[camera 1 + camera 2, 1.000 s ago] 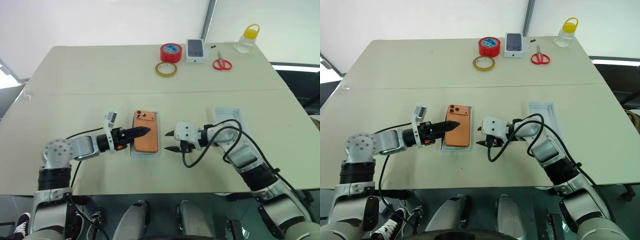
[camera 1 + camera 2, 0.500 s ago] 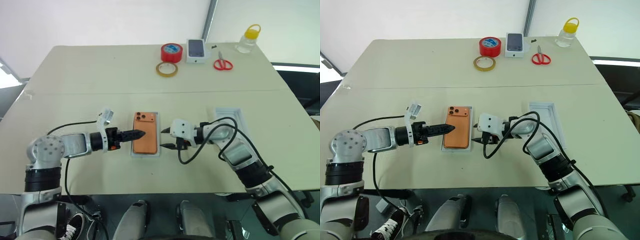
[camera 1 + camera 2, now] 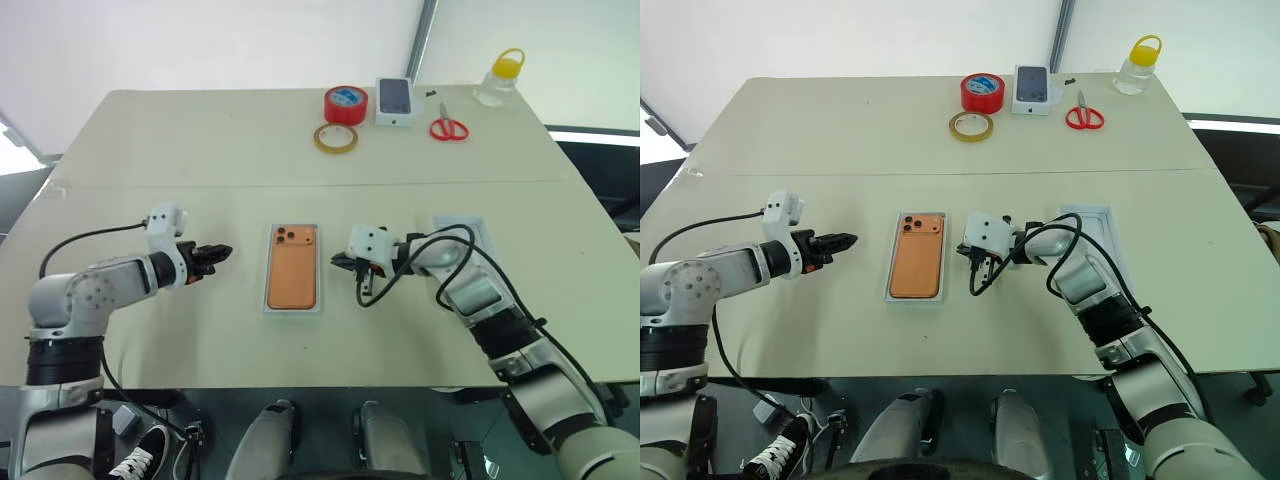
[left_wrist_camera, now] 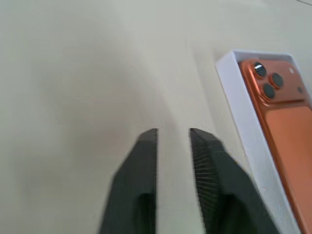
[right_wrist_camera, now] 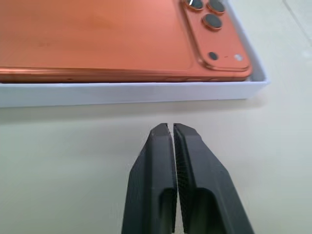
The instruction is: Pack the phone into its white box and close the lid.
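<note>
The orange phone [image 3: 292, 278] lies camera-side up inside the white box [image 3: 292, 311] at the middle of the table. My left gripper [image 3: 222, 250] hovers left of the box, well apart from it, pointing toward it. In the left wrist view its fingers [image 4: 146, 151] stand close together with nothing between them. My right gripper [image 3: 335, 263] is shut and empty just right of the box; in the right wrist view its tips [image 5: 170, 126] face the box wall [image 5: 122, 93] and the phone [image 5: 97, 34]. The white lid [image 3: 455, 226] lies farther right, partly behind my right arm.
Along the far edge stand a red tape roll [image 3: 343, 104], a tan tape ring [image 3: 332, 138], a small box printed with a phone [image 3: 394, 100], red scissors [image 3: 448, 128] and a yellow-capped bottle [image 3: 497, 78].
My left gripper has drawn back leftward from over the phone and rolled. My right gripper has closed and edged forward beside the box. The phone has settled down into the box, which stays put.
</note>
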Controlling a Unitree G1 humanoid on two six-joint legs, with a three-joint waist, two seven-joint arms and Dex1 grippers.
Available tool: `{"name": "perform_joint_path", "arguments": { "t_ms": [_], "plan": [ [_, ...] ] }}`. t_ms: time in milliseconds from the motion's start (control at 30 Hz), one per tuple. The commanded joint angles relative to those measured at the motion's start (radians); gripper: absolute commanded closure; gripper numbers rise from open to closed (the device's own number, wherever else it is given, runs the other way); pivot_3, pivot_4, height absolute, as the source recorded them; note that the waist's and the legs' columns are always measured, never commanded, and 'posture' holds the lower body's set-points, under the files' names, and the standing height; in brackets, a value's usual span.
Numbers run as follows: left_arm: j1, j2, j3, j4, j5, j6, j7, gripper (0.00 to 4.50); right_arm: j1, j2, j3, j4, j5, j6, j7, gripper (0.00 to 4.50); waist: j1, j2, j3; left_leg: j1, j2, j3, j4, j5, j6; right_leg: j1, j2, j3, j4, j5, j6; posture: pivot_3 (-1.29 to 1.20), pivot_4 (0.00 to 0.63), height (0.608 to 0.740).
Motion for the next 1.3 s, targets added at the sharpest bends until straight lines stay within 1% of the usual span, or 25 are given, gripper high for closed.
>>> {"name": "perform_joint_path", "arguments": {
  "t_ms": [33,133,200,300,433,500,600,700,867,967,1100,1167,1300],
  "plan": [
    [0.015,-0.009,-0.076,-0.046,0.079,-0.032,-0.024,4.47,-0.021,0.018,-0.015,-0.002,-0.007,-0.033,-0.016,4.5,0.0,0.0,0.0,0.0,0.0,0.0,0.0,0.0,0.0,0.0,0.0,0.0,0.0,0.0,0.0,0.0,0.15,0.74],
    [0.02,-0.019,-0.182,-0.073,0.145,-0.008,-0.034,4.47,-0.015,0.03,-0.001,-0.005,-0.026,-0.047,-0.031,4.5,0.0,0.001,0.0,0.0,0.0,0.0,0.0,0.0,0.001,0.0,0.0,0.0,0.0,0.0,0.0,0.0,0.15,0.74],
    [0.017,-0.057,-0.235,-0.088,0.169,-0.005,-0.045,4.47,-0.007,0.037,0.005,-0.011,-0.04,-0.053,-0.047,4.5,0.003,0.002,-0.001,0.001,0.0,0.0,0.0,-0.001,0.001,0.001,0.0,0.0,0.0,0.0,0.0,0.0,0.15,0.74],
    [0.005,-0.104,-0.277,-0.111,0.172,0.02,-0.077,4.47,0.007,0.036,0.01,-0.027,-0.052,-0.061,-0.047,4.5,0.009,0.002,-0.001,0.001,-0.001,0.0,0.001,-0.001,0.001,0.002,-0.001,0.0,0.0,0.0,0.0,0.0,0.15,0.74],
    [-0.023,-0.146,-0.372,-0.152,0.163,0.064,-0.155,4.47,0.029,0.009,0.004,-0.059,-0.049,-0.05,-0.019,4.5,0.012,0.002,-0.002,0.001,-0.001,0.0,0.001,0.0,0.001,0.003,-0.001,-0.001,-0.001,0.0,0.0,0.0,0.15,0.74],
    [-0.058,-0.208,-0.381,-0.139,0.154,0.074,-0.164,4.47,0.044,-0.023,-0.01,-0.083,-0.039,-0.039,0.004,4.5,0.017,0.003,-0.002,0.001,-0.001,0.0,0.001,0.0,0.001,0.003,-0.001,-0.001,-0.001,0.0,0.0,0.0,0.15,0.74],
    [-0.131,-0.289,-0.411,-0.077,0.18,0.05,-0.193,4.47,0.063,-0.08,-0.043,-0.101,-0.036,-0.032,0.01,4.5,0.034,0.003,-0.002,0.001,-0.002,-0.001,0.003,-0.001,0.002,0.005,-0.001,-0.002,-0.002,-0.001,0.001,0.0,0.15,0.74],
    [-0.191,-0.343,-0.466,-0.022,0.228,0.013,-0.24,4.47,0.082,-0.134,-0.075,-0.128,-0.028,-0.013,0.024,4.5,0.041,0.003,-0.002,0.0,-0.003,-0.001,0.006,-0.002,0.004,0.008,-0.001,-0.003,-0.003,-0.001,0.002,0.0,0.15,0.74],
    [-0.297,-0.425,-0.547,0.113,0.32,-0.081,-0.326,4.47,0.159,-0.233,-0.138,-0.232,-0.006,0.042,0.066,4.5,0.051,0.003,-0.002,0.0,-0.003,-0.001,0.007,-0.002,0.004,0.007,-0.002,-0.003,-0.004,-0.002,0.003,0.0,0.15,0.74],
    [-0.334,-0.479,-0.538,0.177,0.339,-0.105,-0.357,4.47,0.22,-0.282,-0.166,-0.286,-0.002,0.065,0.081,4.5,0.051,0.003,-0.002,0.0,-0.003,0.0,0.007,-0.003,0.004,0.008,-0.002,-0.003,-0.004,-0.002,0.004,0.0,0.15,0.74],
    [-0.339,-0.506,-0.556,0.204,0.378,-0.129,-0.395,4.47,0.303,-0.322,-0.205,-0.367,0.0,0.105,0.079,4.5,0.052,0.002,-0.001,0.0,-0.003,0.0,0.007,-0.003,0.005,0.007,-0.002,-0.003,-0.004,-0.002,0.004,0.0,0.15,0.74],
    [-0.34,-0.524,-0.539,0.22,0.39,-0.144,-0.394,4.47,0.325,-0.33,-0.216,-0.38,-0.012,0.106,0.067,4.5,0.052,0.002,-0.001,0.0,-0.003,0.0,0.007,-0.003,0.005,0.008,-0.002,-0.003,-0.004,-0.002,0.004,0.0,0.15,0.74],
    [-0.354,-0.517,-0.51,0.273,0.427,-0.189,-0.412,4.47,0.348,-0.339,-0.227,-0.395,-0.025,0.11,0.06,4.5,0.052,0.002,-0.001,0.0,-0.003,0.0,0.008,-0.003,0.005,0.008,-0.002,-0.003,-0.004,-0.002,0.004,0.0,0.15,0.74]
  ]
}}
